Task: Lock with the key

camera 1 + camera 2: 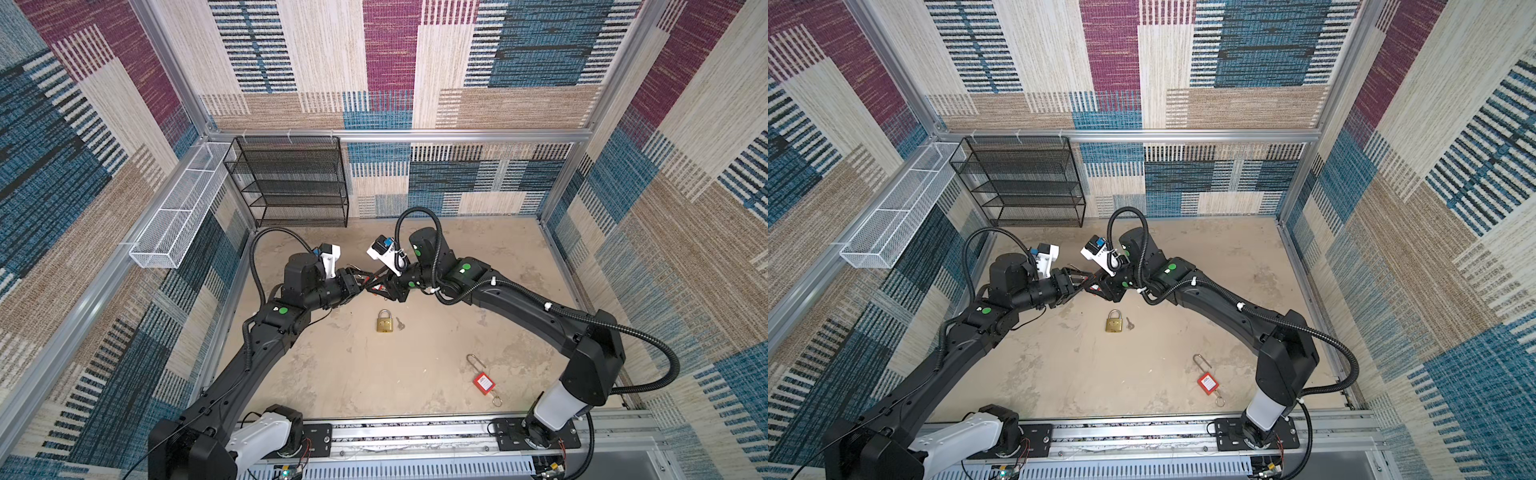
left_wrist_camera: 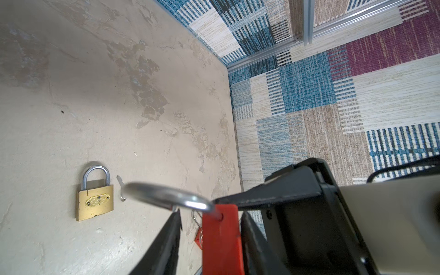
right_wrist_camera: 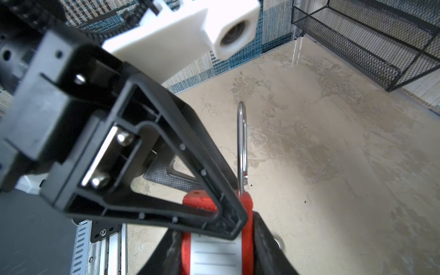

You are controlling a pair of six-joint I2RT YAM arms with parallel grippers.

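Observation:
My right gripper (image 3: 215, 228) is shut on a red padlock (image 3: 247, 228) with a white label, held above the table's middle (image 1: 377, 287). Its steel shackle (image 3: 241, 147) stands swung out, and one hole on top of the body is bare. My left gripper (image 2: 210, 215) is open around the same red body (image 2: 221, 238): one finger (image 2: 164, 245) is clearly apart from it, the other close beside it. A brass padlock (image 1: 385, 322) lies shut on the table below both grippers, with a small silver key (image 1: 400, 323) beside it.
A second red padlock (image 1: 483, 382) with a long thin shackle and a key ring (image 1: 497, 401) lies near the front right. A black mesh shelf (image 1: 291, 183) stands against the back wall, and a white mesh basket (image 1: 183, 208) hangs on the left wall.

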